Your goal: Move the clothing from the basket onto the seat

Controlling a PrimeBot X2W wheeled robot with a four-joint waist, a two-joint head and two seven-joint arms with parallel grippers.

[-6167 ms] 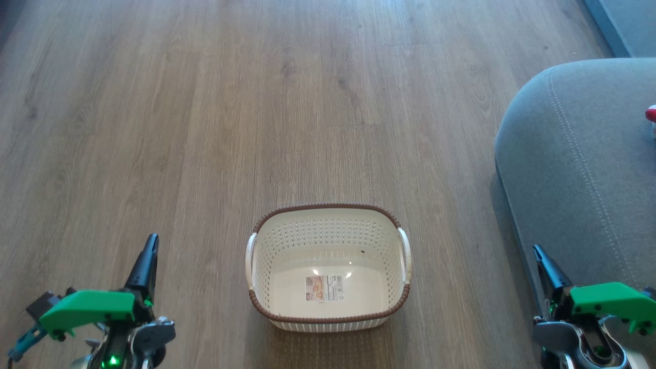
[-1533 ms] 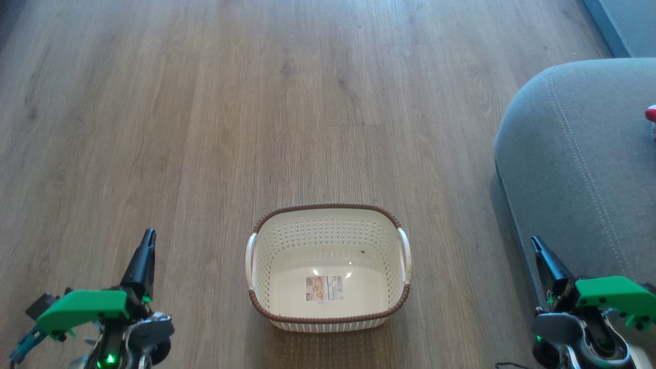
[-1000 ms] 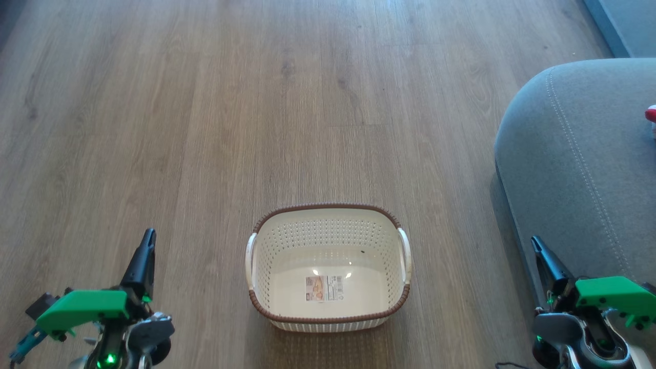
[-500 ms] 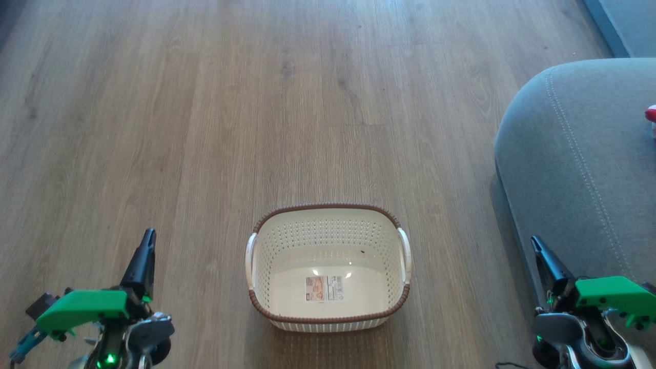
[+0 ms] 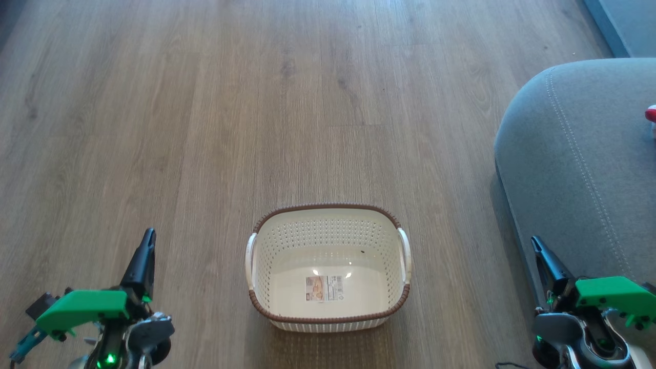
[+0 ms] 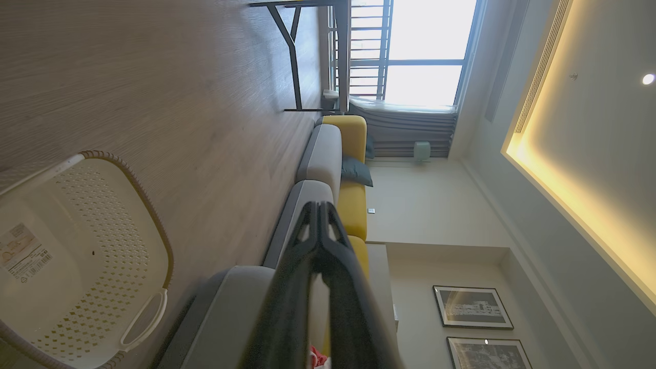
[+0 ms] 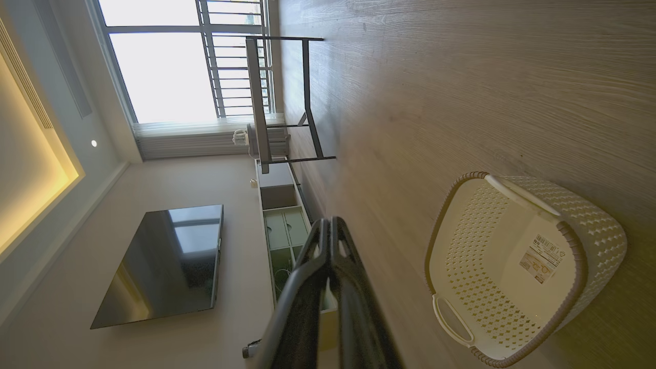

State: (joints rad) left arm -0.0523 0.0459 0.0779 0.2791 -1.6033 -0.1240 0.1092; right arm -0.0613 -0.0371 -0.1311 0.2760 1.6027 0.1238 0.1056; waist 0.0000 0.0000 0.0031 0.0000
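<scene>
Basket (image 5: 328, 266) betw your L gripper (image 5: 148, 238) & R gripper (image 5: 536, 245) empty, so both sit closed on nothing; red clothing (image 5: 651, 114) on seat (image 5: 574, 154) past R gripper, prob done

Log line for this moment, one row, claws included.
basket: empty, on floor | clothing: red bit on seat | left claw: shut, holding nothing | right claw: shut, holding nothing
</scene>
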